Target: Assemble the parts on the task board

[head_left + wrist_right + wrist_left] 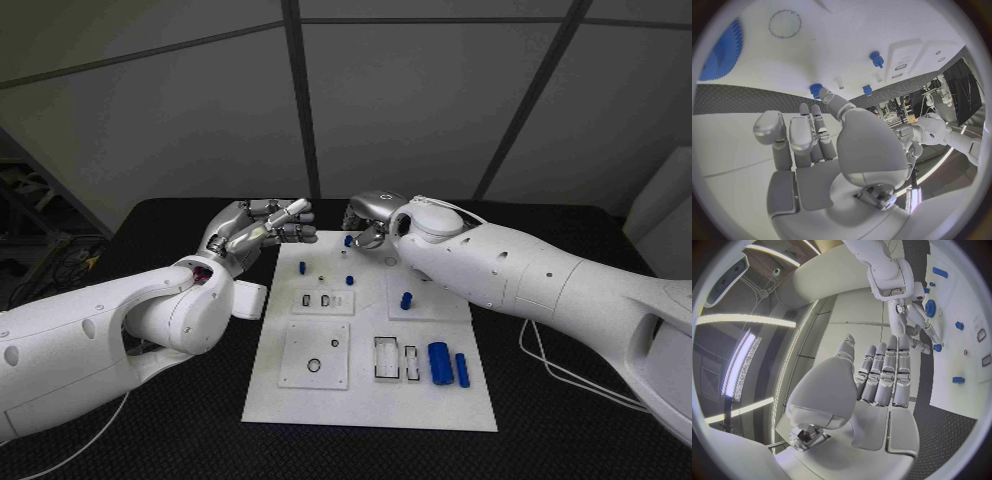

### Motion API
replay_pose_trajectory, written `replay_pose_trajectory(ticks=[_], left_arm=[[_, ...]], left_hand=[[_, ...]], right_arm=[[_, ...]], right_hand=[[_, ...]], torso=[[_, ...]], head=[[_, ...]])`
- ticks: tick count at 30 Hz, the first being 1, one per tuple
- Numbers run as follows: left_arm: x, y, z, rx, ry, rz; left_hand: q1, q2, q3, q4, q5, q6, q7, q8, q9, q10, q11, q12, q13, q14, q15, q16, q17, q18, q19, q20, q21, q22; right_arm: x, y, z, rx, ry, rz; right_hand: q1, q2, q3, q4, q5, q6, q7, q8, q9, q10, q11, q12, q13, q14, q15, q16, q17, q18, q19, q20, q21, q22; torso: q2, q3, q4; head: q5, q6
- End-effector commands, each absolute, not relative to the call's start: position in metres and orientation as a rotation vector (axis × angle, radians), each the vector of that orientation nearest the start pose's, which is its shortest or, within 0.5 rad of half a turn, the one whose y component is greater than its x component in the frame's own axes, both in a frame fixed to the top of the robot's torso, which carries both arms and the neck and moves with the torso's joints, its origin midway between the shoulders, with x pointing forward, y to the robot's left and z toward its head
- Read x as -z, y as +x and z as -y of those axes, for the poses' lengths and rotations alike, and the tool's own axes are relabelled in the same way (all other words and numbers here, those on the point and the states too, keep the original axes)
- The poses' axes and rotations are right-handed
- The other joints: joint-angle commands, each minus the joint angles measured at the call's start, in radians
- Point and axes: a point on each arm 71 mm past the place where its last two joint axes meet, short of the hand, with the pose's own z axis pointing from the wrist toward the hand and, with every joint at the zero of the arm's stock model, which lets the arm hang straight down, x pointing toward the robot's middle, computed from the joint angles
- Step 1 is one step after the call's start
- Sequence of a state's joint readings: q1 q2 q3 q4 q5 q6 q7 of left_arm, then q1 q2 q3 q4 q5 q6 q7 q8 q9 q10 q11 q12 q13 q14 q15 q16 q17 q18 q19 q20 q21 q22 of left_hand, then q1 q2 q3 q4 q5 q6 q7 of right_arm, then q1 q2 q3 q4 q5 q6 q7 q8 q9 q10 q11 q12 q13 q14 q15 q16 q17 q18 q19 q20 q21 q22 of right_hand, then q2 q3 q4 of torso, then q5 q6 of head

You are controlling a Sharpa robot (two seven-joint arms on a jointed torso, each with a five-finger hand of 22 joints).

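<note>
A: Firstly, the near end; what lies there?

B: On the board (372, 400), at the near right, two blue cylinders (449, 366) lie side by side just beside two framed slots (398, 358); left of them sits a square panel with a ring (313, 365); I judge these parts are parked loose, awaiting their turn.

A: And mid-board?

B: A small panel with two little recesses (325, 300), and to its right a short blue peg (408, 299) on another panel; further on, two more blue bits (326, 275) rest near the far end.

A: The hands, then.

B: Both are at the far edge; the left hand (264, 229) hovers over the board's far left corner, fingers straight and close together in its wrist view, nothing in them; I call it unladen and standing by, likely kept clear so the other can work.

A: The right?

B: The right hand (378, 219) is over the far edge, a blue piece (349, 240) just below its fingertips; the right wrist view shows a fingertip touching a small blue part (816, 90); whether that is a true pinch, I cannot tell.

A: Stage?

B: Early, in my judgement; most parts lie unseated; a large blue gear (720, 52) lies apart on the board.
</note>
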State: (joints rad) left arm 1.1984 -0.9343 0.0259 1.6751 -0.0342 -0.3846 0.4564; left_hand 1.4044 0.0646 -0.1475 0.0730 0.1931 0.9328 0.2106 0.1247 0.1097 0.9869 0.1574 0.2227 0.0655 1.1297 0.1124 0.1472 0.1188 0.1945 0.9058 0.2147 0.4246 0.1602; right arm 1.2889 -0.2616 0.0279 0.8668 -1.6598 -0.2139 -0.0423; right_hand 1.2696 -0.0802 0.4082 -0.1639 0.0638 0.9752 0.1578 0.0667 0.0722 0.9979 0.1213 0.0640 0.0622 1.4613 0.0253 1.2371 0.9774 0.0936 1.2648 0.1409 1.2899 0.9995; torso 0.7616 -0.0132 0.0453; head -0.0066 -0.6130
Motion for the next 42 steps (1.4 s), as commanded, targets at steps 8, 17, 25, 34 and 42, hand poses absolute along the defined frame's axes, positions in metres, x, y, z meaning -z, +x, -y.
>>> replay_pose_trajectory(ticks=[8,17,25,34,42], left_arm=[[0.136,0.471,-0.215,1.612,-1.019,-1.290],[0.137,0.472,-0.221,1.602,-1.023,-1.291],[0.139,0.476,-0.228,1.594,-1.030,-1.298],[0.140,0.478,-0.228,1.597,-1.029,-1.300],[0.142,0.481,-0.226,1.601,-1.030,-1.304]], left_hand=[[0.006,0.009,0.000,-0.008,-0.002,0.005,0.001,-0.007,-0.001,0.004,0.004,-0.006,0.000,-0.003,0.002,-0.006,0.001,-0.014,-0.005,0.005,0.000,-0.001],[0.006,0.009,0.000,-0.008,-0.002,0.005,0.001,-0.007,-0.001,0.004,0.004,-0.006,0.000,-0.003,0.002,-0.006,0.001,-0.014,-0.005,0.005,0.000,-0.001],[0.002,0.005,-0.008,-0.013,-0.010,0.005,0.001,-0.012,-0.002,0.005,0.005,-0.012,0.000,-0.007,0.005,-0.014,0.002,-0.015,-0.009,0.006,-0.002,-0.004],[-0.021,-0.002,-0.025,-0.010,-0.013,0.008,0.003,-0.017,-0.003,0.007,0.006,-0.018,0.000,-0.007,0.007,-0.022,0.004,-0.015,-0.012,0.008,-0.003,-0.006],[-0.021,-0.002,-0.025,-0.010,-0.013,0.008,0.003,-0.017,-0.003,0.007,0.006,-0.018,0.000,-0.007,0.007,-0.022,0.004,-0.015,-0.012,0.008,-0.003,-0.006]], right_arm=[[0.142,0.587,0.074,-0.565,-0.339,-1.529],[0.136,0.580,0.118,-0.560,-0.223,-1.518],[0.132,0.574,0.178,-0.497,-0.047,-1.612],[0.135,0.575,0.205,-0.441,0.026,-1.714],[0.142,0.584,0.198,-0.422,0.036,-1.779]], right_hand=[[0.010,-0.011,-0.015,0.007,-0.004,-0.006,0.004,-0.003,-0.002,-0.001,0.001,-0.001,0.003,0.002,0.009,0.000,0.001,0.017,-0.001,0.001,-0.004,-0.004],[0.016,-0.002,-0.021,0.030,0.000,0.033,0.011,0.007,0.003,0.078,-0.010,0.019,0.013,0.013,0.001,0.024,0.031,0.009,0.029,-0.006,0.016,0.036],[-0.073,-0.066,-0.072,0.110,-0.016,0.014,-0.006,-0.004,-0.002,0.247,-0.044,0.063,0.046,0.035,-0.026,0.096,0.140,-0.016,0.103,-0.029,0.086,0.169],[-0.010,-0.094,-0.260,0.244,-0.010,-0.025,-0.042,-0.002,-0.002,0.430,-0.098,0.303,0.240,0.052,-0.072,0.171,0.261,-0.034,0.151,-0.079,0.134,0.261],[0.096,-0.103,-0.315,0.429,-0.018,-0.051,-0.033,0.000,0.001,0.436,-0.078,1.232,1.202,0.082,-0.059,0.277,0.460,-0.051,0.196,-0.064,0.183,0.359]], torso=[[-0.002,0.0035,-0.0075],[-0.010,0.0081,-0.0136],[-0.017,0.0161,-0.0307],[-0.017,0.0205,-0.0346],[-0.014,0.0223,-0.0277]], head=[[0.005,0.007],[0.004,0.021],[0.018,0.027],[0.014,0.032],[0.009,0.028]])
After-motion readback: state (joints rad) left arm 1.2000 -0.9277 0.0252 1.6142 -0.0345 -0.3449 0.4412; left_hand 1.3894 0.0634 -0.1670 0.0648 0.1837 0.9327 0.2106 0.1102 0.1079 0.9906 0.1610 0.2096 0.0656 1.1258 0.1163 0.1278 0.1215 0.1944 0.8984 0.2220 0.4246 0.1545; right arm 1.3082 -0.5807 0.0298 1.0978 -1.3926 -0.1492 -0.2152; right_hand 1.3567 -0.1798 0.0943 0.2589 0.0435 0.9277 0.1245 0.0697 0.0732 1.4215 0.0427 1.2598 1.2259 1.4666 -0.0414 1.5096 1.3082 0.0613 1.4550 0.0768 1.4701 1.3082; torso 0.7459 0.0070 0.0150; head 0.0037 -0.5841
